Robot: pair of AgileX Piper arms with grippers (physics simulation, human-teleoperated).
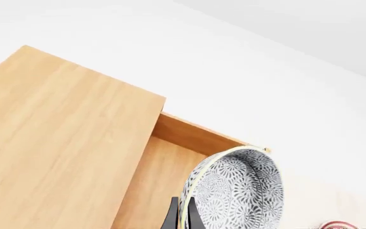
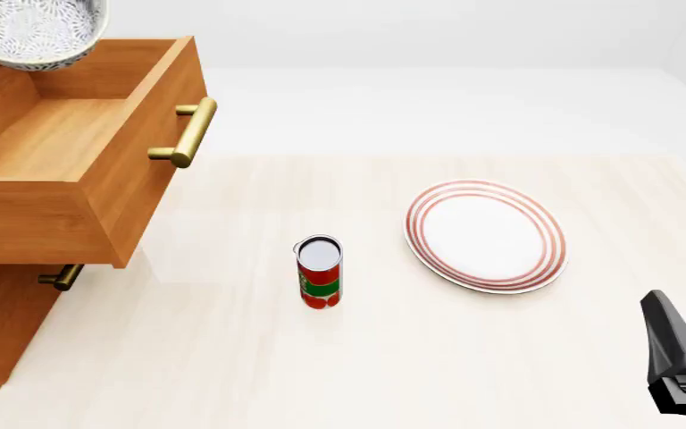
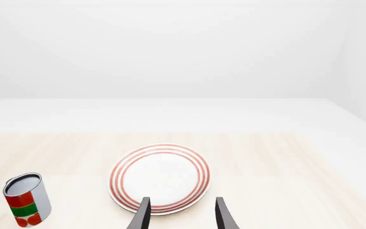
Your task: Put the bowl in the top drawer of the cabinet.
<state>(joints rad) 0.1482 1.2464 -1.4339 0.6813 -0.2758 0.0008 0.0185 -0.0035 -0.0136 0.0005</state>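
Here the left hand (image 1: 183, 217) pinches the bowl's (image 1: 240, 188) rim.

Bright even light, soft faint shadows, sharp focus, no glare or blur

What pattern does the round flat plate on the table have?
White plate with red rings near its rim; the right wrist view shows it best.

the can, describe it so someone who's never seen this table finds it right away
Start at the big wooden cabinet on the left of the front view. On the table right of it stands the can, upright, beside the red-ringed plate; it alone is a small cylinder with a red-and-green label.
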